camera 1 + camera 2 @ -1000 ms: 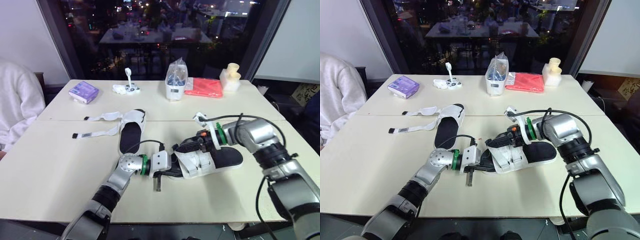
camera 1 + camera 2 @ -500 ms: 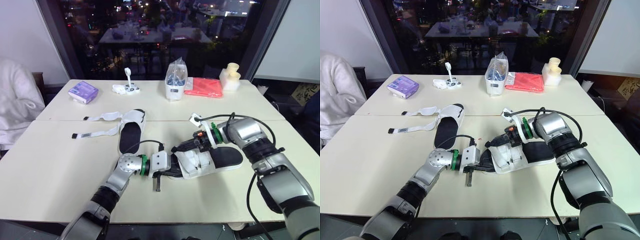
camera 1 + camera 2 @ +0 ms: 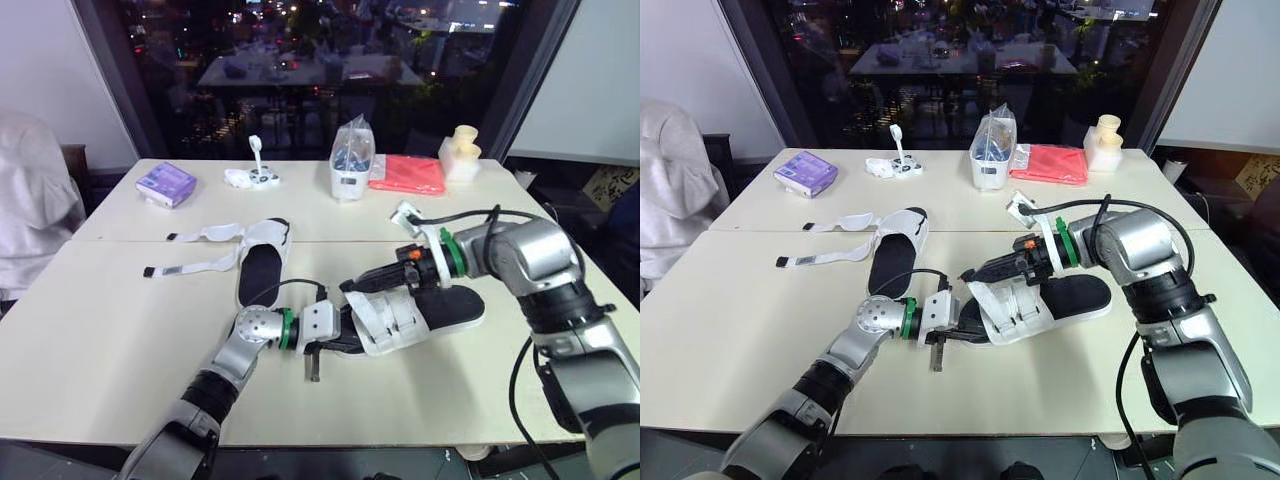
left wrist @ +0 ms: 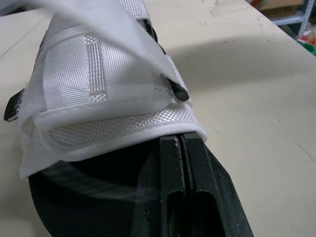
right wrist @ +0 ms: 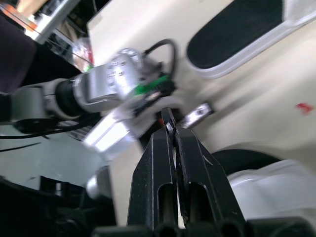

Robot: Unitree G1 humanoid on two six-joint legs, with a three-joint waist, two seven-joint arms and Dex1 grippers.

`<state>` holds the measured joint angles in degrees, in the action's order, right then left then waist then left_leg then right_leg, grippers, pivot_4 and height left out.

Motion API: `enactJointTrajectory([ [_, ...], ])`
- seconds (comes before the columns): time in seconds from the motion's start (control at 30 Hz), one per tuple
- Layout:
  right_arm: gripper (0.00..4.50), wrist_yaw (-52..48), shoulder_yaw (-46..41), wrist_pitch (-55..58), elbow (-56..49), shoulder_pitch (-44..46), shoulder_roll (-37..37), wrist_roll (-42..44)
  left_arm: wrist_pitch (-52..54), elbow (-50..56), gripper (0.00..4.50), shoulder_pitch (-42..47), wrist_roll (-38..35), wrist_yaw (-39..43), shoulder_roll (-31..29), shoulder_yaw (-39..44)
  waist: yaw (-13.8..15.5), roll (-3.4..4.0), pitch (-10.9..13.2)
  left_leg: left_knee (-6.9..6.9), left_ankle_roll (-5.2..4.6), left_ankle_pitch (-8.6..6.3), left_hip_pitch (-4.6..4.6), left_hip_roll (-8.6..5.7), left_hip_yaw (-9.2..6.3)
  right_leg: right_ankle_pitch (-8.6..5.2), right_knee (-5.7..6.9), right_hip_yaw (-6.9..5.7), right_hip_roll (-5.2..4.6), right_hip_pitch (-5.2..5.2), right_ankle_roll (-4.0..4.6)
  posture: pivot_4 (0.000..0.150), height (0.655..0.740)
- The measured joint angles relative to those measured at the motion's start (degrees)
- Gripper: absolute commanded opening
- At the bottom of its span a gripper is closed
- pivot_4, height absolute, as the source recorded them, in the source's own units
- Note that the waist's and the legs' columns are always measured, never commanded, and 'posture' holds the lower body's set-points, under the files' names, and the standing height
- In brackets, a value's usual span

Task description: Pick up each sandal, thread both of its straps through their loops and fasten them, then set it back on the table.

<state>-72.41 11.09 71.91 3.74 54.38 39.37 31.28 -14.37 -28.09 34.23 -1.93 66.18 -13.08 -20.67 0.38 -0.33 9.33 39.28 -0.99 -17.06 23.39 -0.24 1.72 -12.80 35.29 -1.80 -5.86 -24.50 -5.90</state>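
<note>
Office-like room: pale tables (image 3: 100, 330), dark window (image 3: 200, 60).

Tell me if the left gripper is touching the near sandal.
Touching. Left wrist view: the left gripper, shut, has its tips tucked into the sandal under the white upper.

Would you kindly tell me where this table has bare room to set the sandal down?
Bare top lies by the front edge, left of the left arm and in front of the open sandal with its loose straps, and along the front edge before the near sandal. The middle is crowded: the left gripper and right gripper meet there.
</note>
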Motion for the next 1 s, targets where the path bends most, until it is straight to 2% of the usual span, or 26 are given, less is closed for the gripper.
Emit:
enactJointTrajectory([
  [0.3, 0.03, 5.03, -0.88, -0.77, -0.74, -0.43, -0.18, 0.81, -1.28, -1.58, 0.00, 0.81, 0.00, 0.93, 0.35, -0.02, 0.06, 0.00, 0.00, -0.03, 0.00, 0.00, 0.01, -0.02, 0.02, 0.00, -0.05, 0.00, -0.05, 0.00, 0.01, 0.150, 0.7400],
  [0.5, 0.03, 8.10, -0.77, -7.17, 10.58, 0.73, -2.98, -2.16, -1.29, -1.52, 0.00, 0.74, 0.00, 0.94, 0.12, -0.01, -0.16, 0.00, 0.00, -0.03, 0.00, 0.00, 0.00, -0.02, 0.03, 0.01, -0.03, 0.00, -0.03, 0.00, 0.01, 0.150, 0.7400],
  [0.7, 0.03, 7.06, 0.46, -11.82, 19.51, 2.81, -3.62, -5.31, -1.19, -1.10, 0.00, 0.50, 0.00, 0.87, -0.09, 0.02, -0.33, 0.00, 0.00, -0.03, 0.00, 0.00, 0.00, -0.03, 0.06, 0.01, -0.02, -0.01, -0.01, -0.01, 0.00, 0.150, 0.7400],
  [1.0, 0.03, 4.66, 1.13, -16.49, 25.64, 3.21, -3.63, -8.32, -0.90, -0.29, 0.00, -0.04, 0.00, 0.80, -0.26, 0.02, -0.91, 0.00, 0.00, -0.03, 0.00, 0.00, 0.00, -0.05, 0.07, 0.02, 0.00, -0.02, 0.07, 0.01, -0.01, 0.150, 0.7400],
])
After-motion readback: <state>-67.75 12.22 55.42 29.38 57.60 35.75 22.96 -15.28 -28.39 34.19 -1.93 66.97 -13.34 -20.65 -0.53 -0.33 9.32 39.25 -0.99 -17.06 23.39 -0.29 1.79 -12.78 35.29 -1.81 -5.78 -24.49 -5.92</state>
